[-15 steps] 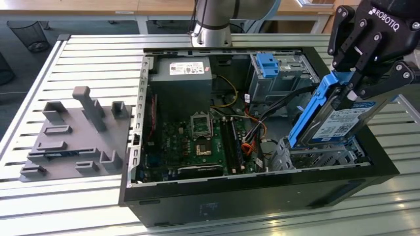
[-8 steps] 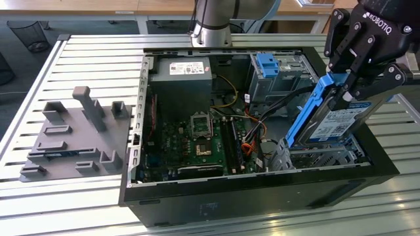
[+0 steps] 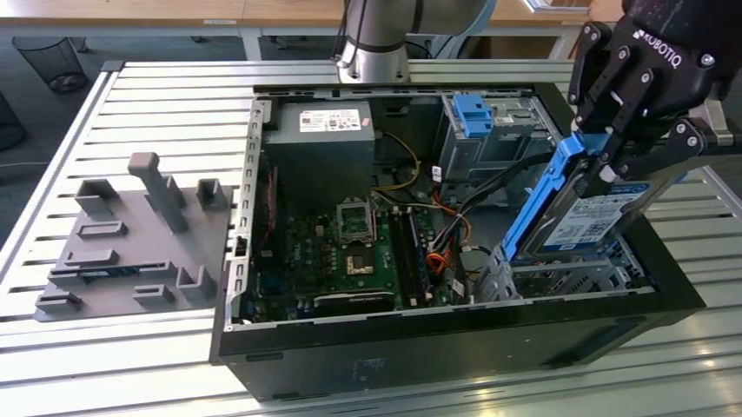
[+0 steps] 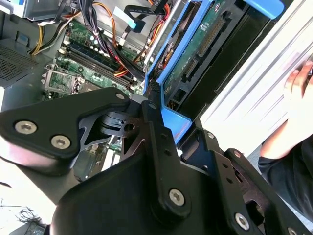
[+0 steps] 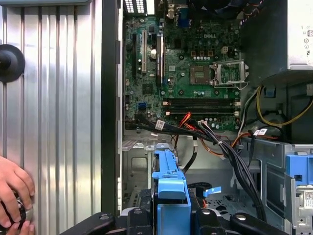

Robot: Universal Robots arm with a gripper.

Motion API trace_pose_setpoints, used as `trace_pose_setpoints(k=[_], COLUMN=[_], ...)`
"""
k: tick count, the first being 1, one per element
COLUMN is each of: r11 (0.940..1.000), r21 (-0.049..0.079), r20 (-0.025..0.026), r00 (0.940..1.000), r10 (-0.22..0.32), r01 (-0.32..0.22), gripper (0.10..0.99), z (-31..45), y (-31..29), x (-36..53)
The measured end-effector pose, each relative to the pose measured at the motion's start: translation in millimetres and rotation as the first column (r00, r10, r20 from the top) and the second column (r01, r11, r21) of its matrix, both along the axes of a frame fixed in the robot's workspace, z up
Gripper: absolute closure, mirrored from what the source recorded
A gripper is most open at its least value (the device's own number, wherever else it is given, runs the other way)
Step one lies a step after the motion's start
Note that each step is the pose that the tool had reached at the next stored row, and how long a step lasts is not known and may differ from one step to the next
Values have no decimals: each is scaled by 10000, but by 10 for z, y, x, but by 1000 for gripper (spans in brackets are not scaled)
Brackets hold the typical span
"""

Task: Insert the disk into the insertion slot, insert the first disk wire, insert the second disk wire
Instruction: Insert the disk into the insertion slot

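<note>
The gripper (image 3: 620, 155) has its fingers (image 3: 595, 87) clamped on the upper end of the disk (image 3: 583, 221). The disk hangs below them, long axis steeply tilted. Its lower end is at the mouth of the insertion slot (image 3: 568, 280), not yet seated. Loose cables (image 3: 470, 217) lie just beside the slot, inside the computer case (image 3: 464, 352) on the slatted tabletop (image 3: 151, 104).

Upper end of disk (image 3: 583, 222) hidden by hand (image 3: 617, 163), arm (image 3: 377, 39) cut off at exterior view's edge
</note>
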State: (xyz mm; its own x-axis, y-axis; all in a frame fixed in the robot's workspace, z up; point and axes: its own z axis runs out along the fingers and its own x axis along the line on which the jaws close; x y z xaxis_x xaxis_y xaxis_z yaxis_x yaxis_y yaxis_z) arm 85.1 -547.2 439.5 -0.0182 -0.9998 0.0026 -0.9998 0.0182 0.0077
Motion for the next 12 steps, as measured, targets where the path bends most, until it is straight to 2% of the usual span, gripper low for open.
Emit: trace_pose_setpoints(k=[5,12], r11=[10000,9999], r21=[-1,-1], r20=[0,0], r00=[10000,9999], r10=[-1,-116], r01=[1,116], gripper=[722,722], z=[-31,-37], y=[0,-19], x=[-2,-3])
